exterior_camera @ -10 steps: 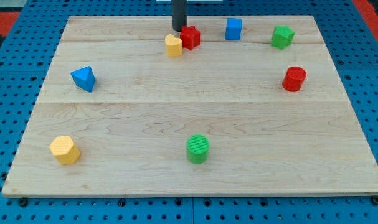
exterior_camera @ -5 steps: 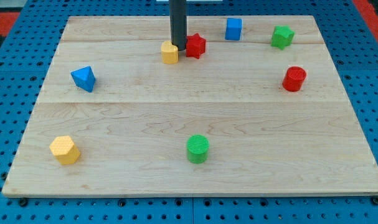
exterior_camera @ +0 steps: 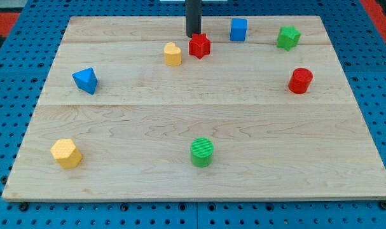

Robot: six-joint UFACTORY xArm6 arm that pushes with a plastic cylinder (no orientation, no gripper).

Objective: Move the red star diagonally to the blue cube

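Red star (exterior_camera: 199, 46) sitting left of blue cube (exterior_camera: 238, 29), apart. My tip (exterior_camera: 193, 35) resting just above-left of star; no jaws on it. Counting two red, two blue, two yellow, two green blocks.

My rod stands upright near the view's top edge, a little left of centre, its upper part cut off by the frame. My tip (exterior_camera: 193, 35) rests low at board level, dark and straight, with nothing clamped or carried.
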